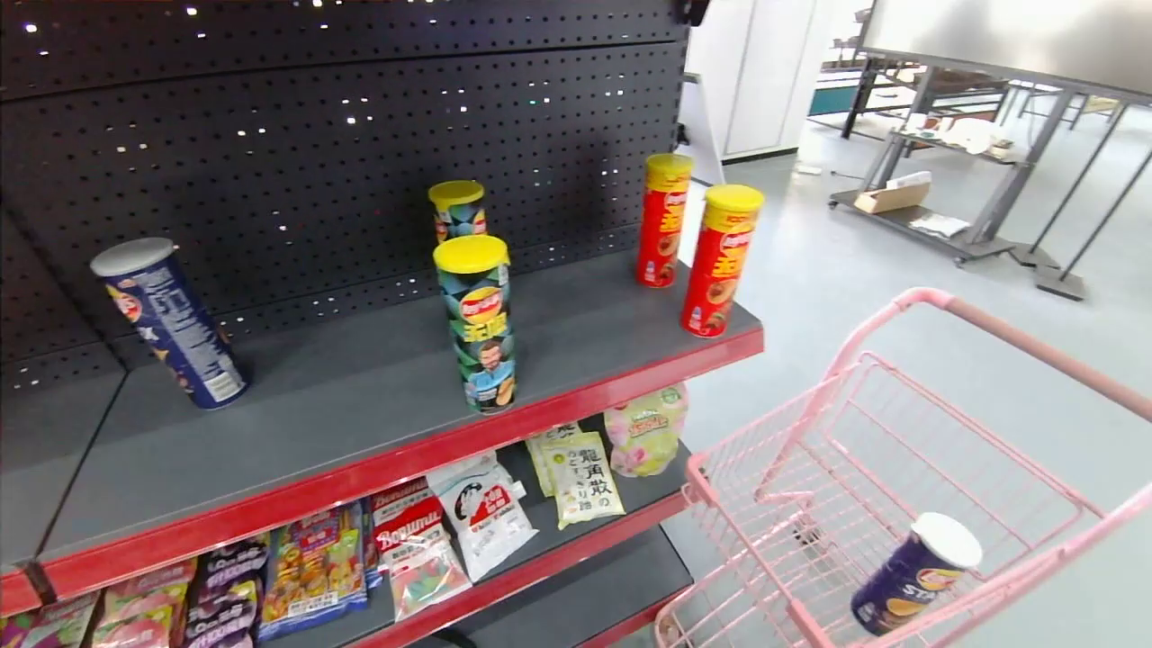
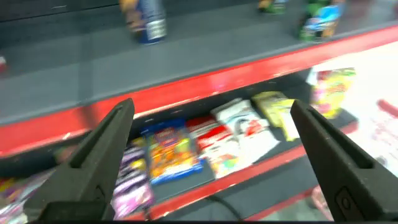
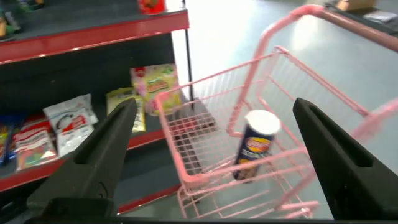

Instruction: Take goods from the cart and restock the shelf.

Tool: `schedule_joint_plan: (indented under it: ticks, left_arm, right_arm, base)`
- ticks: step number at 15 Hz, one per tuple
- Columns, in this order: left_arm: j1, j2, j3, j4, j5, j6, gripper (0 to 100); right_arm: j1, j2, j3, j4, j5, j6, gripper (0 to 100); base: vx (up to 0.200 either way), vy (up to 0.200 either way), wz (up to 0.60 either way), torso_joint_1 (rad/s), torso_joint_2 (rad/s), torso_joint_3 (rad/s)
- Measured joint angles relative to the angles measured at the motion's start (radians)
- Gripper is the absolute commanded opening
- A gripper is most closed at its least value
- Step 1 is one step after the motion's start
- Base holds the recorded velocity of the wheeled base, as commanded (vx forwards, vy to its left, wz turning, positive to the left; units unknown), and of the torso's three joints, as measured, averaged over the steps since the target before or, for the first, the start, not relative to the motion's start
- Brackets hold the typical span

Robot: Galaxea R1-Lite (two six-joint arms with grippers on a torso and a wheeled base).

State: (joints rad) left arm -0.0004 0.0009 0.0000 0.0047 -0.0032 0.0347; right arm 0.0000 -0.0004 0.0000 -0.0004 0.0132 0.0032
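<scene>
Head view: the shelf (image 1: 360,405) is a grey board with a red front edge and black pegboard behind it. Standing on it are a blue can (image 1: 171,324) far left, two green cans (image 1: 477,324) in the middle and two red cans (image 1: 720,261) at the right end. Snack bags (image 1: 486,513) lie on the level below. The pink cart (image 1: 900,306) sits to the right on a pale grey floor, with a matching can (image 1: 913,576) inside. A metal rack (image 1: 945,198) stands far back in the room.

Left wrist view: the left end effector (image 2: 211,106) is spread wide and empty, facing the snack bags.

Right wrist view: the right end effector (image 3: 212,102) is wide and empty too, pointed at the cart, where the matching can stands in the wire basket.
</scene>
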Motion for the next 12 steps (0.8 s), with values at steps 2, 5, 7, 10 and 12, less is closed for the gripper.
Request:
schedule_joint_plan:
  ticks: [2,5,7,10,12]
  left_arm:
    - [0.000,0.000,0.000,0.000,0.000,0.000,100]
    - [0.000,0.000,0.000,0.000,0.000,0.000,100]
    - [0.000,0.000,0.000,-0.001,0.000,0.000,100]
    - [0.000,0.000,0.000,0.000,0.000,-0.001,100]
    - [0.000,0.000,0.000,0.000,0.000,-0.001,100]
  right_arm:
    - [0.000,0.000,0.000,0.000,0.000,0.000,100]
    - [0.000,0.000,0.000,0.000,0.000,0.000,100]
    - [0.000,0.000,0.000,0.001,0.000,0.001,100]
    - [-0.002,0.013,0.000,0.002,0.000,-0.011,100]
    - [-0.002,0.023,-0.004,0.001,0.008,0.000,100]
  base:
    - [0.000,0.000,-0.60,0.007,0.00,0.002]
    - [0.000,0.000,-0.40,0.002,0.00,0.002]
    - [0.000,0.000,0.00,0.000,0.00,0.000]
    - [0.000,0.000,0.00,0.000,0.00,0.000]
    - [0.000,0.000,0.00,0.000,0.00,0.000]
